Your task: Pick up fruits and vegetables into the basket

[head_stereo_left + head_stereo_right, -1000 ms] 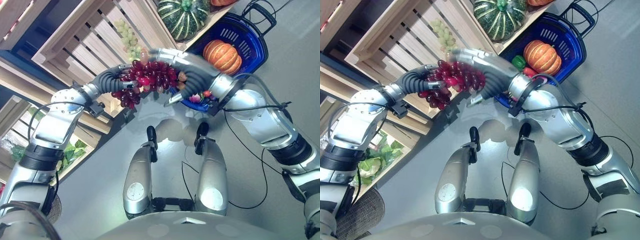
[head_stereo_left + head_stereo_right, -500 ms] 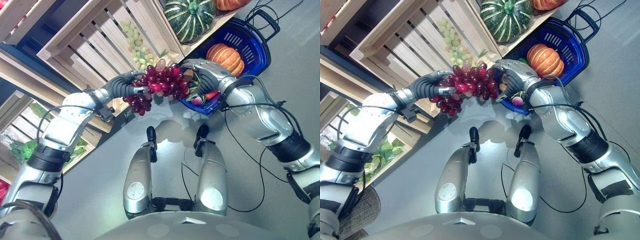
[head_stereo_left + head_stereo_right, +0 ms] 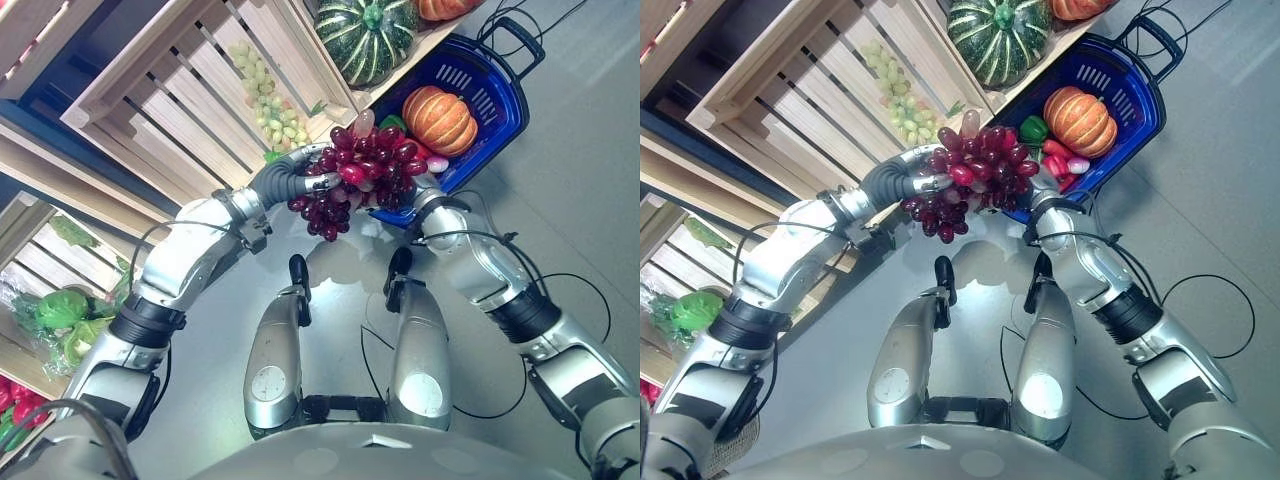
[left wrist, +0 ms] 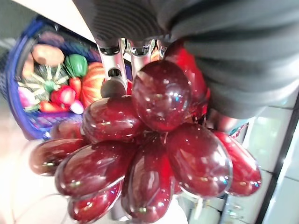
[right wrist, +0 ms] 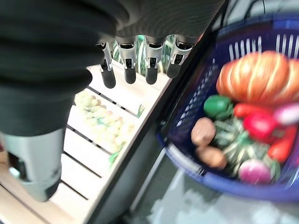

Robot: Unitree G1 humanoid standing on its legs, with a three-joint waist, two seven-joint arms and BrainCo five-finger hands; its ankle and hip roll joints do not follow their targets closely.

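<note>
Dark red grapes held up as one heavy bunch at the near rim of the blue basket, partly over its near corner and partly hanging outside it above the grey floor. Left robot hand clamped on the bunch from the crate side, fingers curled into the cluster; left wrist view confirms silver fingers pressed against the glossy grapes. Right robot hand relaxed and holding nothing, fingers straight in a row in its own wrist view, positioned beside the basket's near wall; from the head views largely hidden behind the bunch, with only the wrist visible below it. Basket on the floor, already containing an orange pumpkin, a green pepper, a red pepper, a potato and further small red and pink items along its near side. Basket handles black, lying toward the far end. Wooden slatted crates to the left of the basket, with a bunch of green grapes resting on the slats. Striped green squash on the shelf just beyond the basket. Leafy greens in a lower crate at the left edge.
</note>
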